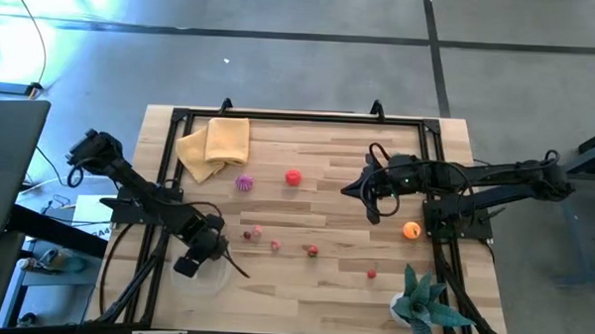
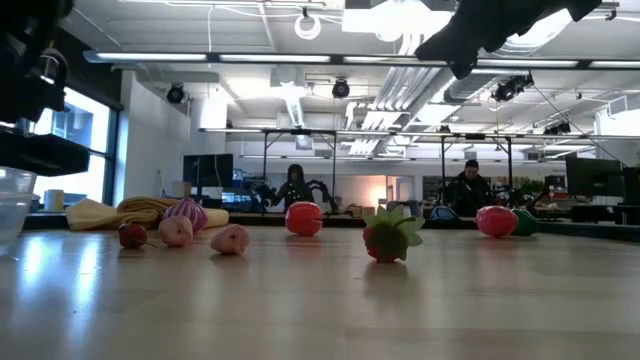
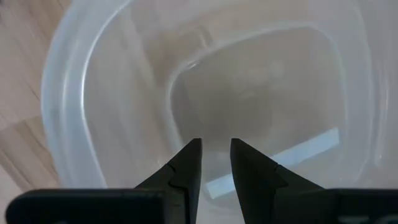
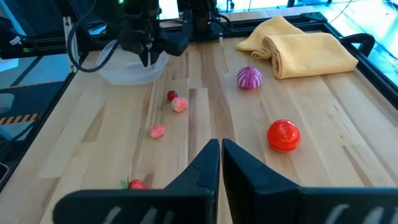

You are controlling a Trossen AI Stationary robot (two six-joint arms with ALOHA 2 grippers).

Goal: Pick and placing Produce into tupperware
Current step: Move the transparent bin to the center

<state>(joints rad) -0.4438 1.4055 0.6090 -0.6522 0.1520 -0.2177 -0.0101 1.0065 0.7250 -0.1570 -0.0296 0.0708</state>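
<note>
Clear tub (image 3: 87,93) sits below the left gripper (image 3: 216,149) (jaws slightly parted, empty); right gripper (image 4: 221,149), shut, hovers mid-table.

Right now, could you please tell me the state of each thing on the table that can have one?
tupperware: upright, empty.
left gripper: above the tupperware, narrowly open, holding nothing.
right gripper: shut, empty, above the table.
yellow cloth: folded.
red tomato: loose on the table.
onion: loose on the table.
</note>
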